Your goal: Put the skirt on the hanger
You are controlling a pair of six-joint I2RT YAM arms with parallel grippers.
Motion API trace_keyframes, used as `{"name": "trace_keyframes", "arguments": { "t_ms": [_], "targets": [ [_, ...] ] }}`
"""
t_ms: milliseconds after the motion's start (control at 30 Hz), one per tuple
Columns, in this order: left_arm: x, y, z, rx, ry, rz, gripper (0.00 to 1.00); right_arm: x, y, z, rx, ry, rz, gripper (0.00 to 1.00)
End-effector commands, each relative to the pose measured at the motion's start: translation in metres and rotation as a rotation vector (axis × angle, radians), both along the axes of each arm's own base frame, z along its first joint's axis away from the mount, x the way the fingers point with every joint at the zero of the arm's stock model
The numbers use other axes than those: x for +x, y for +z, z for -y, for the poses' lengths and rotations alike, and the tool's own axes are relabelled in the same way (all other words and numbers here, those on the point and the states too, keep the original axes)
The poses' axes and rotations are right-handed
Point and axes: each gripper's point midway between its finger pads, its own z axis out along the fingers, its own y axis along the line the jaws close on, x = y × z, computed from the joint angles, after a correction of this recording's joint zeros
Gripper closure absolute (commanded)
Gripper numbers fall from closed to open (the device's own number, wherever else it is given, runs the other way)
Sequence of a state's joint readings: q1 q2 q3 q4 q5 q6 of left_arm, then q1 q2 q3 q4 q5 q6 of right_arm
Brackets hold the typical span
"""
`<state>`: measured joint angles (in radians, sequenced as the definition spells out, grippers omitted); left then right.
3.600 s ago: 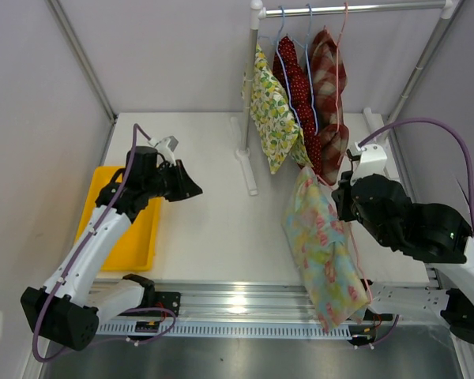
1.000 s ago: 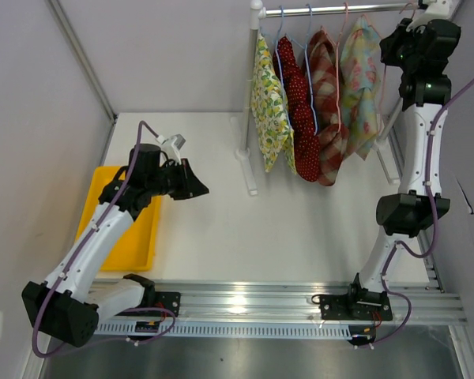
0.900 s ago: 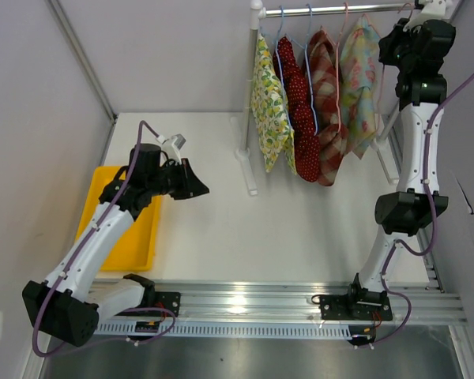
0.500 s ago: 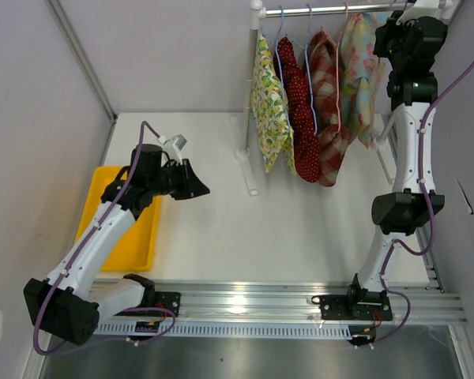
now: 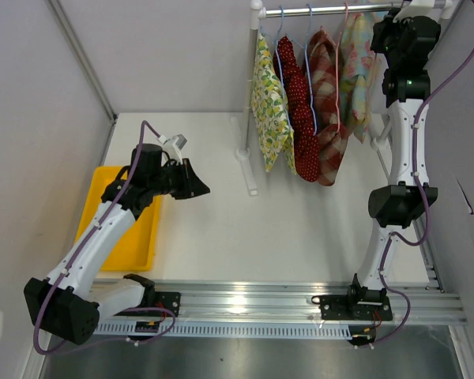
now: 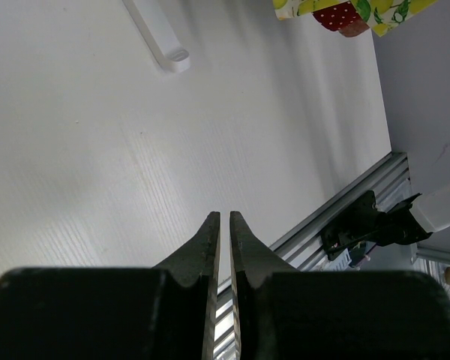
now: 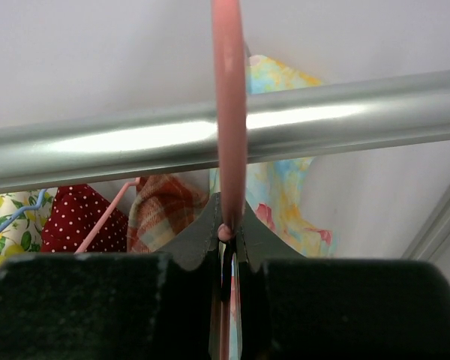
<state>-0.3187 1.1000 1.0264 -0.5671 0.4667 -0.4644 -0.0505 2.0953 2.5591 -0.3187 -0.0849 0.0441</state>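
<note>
Pinches the pink hanger in the right gripper, jaws narrow on the wire just under the rail, far right of the scene. Carries the pastel skirt below, hanging beside the checked garment. Cannot tell whether hooked over the bar or merely held against it (seen edge-on, crossing in front). Could drop hanger and skirt onto the table if released before seating the hook. Could also snag and drag the hook off by retreating sideways. Holds the left gripper idle over the table at the left, pressed almost closed on nothing.
</note>
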Motion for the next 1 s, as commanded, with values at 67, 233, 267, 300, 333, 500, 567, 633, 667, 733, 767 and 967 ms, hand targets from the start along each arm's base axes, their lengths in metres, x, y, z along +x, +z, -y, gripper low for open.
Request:
{"name": "trace_keyframes", "arguments": {
  "t_ms": [67,233,267,300,333,500,567,633,667,733,767,967],
  "targets": [
    [0.000,0.006,0.002,-0.002,-0.016,0.031,0.87,0.008,0.020,-0.007,0.002,0.002,0.097,1.00],
    [0.000,0.004,0.001,0.001,-0.010,0.026,0.87,0.015,0.005,-0.010,0.003,0.005,0.065,1.00],
    [0.000,0.004,0.001,0.001,-0.010,0.026,0.87,0.016,0.003,-0.011,0.003,0.006,0.060,1.00],
    [-0.001,0.005,0.001,-0.001,-0.012,0.028,0.87,0.017,-0.001,-0.011,0.005,0.006,0.050,1.00],
    [-0.001,0.005,0.001,0.000,-0.012,0.025,0.86,0.018,-0.003,-0.011,0.005,0.005,0.044,1.00],
    [-0.002,0.004,0.001,0.000,-0.010,0.023,0.86,0.018,-0.019,-0.014,0.007,0.003,-0.002,1.00],
    [-0.002,0.006,0.001,-0.004,-0.010,0.029,0.86,0.019,-0.026,-0.014,0.003,-0.004,-0.016,1.00],
    [-0.003,0.006,0.001,-0.006,-0.010,0.028,0.86,0.018,-0.032,-0.015,0.005,-0.005,-0.033,1.00],
    [-0.003,0.006,0.001,-0.006,-0.012,0.028,0.86,0.019,-0.035,-0.015,0.007,-0.003,-0.042,1.00],
    [-0.004,0.007,0.001,-0.008,-0.013,0.029,0.86,0.019,-0.039,-0.015,0.009,-0.005,-0.053,1.00],
    [-0.005,0.007,0.001,-0.007,-0.012,0.029,0.86,0.019,-0.041,-0.015,0.011,-0.006,-0.062,1.00],
    [-0.008,0.009,0.000,-0.011,-0.010,0.034,0.86,0.009,-0.036,-0.016,0.011,-0.008,-0.061,1.00]
  ]
}}
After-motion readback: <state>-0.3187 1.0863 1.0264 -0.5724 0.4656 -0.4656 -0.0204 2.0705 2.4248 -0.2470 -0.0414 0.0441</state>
